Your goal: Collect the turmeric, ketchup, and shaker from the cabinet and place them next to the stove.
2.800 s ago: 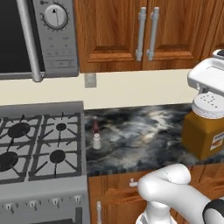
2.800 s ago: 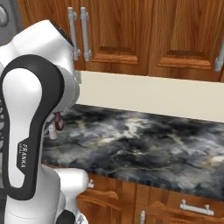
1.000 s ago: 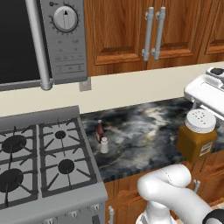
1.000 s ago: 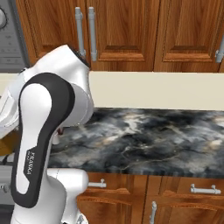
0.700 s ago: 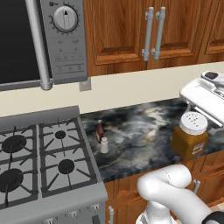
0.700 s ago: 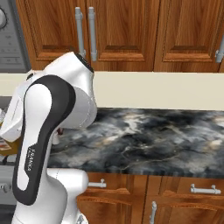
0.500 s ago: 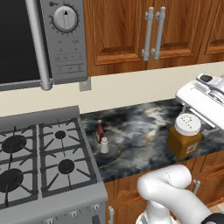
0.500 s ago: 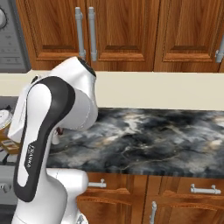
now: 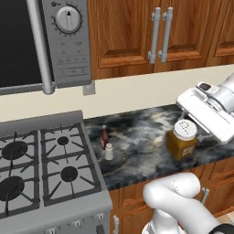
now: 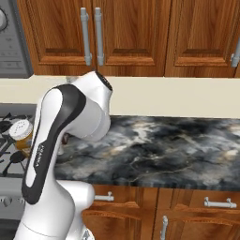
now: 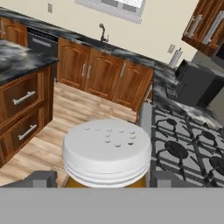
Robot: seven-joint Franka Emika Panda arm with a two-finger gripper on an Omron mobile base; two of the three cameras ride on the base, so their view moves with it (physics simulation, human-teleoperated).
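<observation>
The turmeric jar [image 9: 182, 140], amber with a white perforated lid, sits between my gripper's [image 9: 183, 137] fingers, in the air in front of the dark marble counter [image 9: 141, 137]. The hand view has its lid [image 11: 107, 151] between the two fingertips [image 11: 40, 179]. The right base view shows the jar [image 10: 21, 133] beside my arm. The slim ketchup bottle [image 9: 104, 136] and small white shaker [image 9: 109, 151] stand on the counter by the stove's [image 9: 41, 160] right edge. The wooden cabinet doors [image 9: 132, 32] above are closed.
A grey microwave [image 9: 45, 41] with a dial hangs above the stove. An outlet [image 9: 88, 87] is on the cream wall. The counter stretches right of the jar [image 10: 178, 145]. Lower cabinets with bar handles [image 10: 218, 203] lie below.
The gripper has carried the turmeric jar leftward and lower, toward the ketchup and shaker. Before that the base shifted, sliding the whole scene right in the left base view.
</observation>
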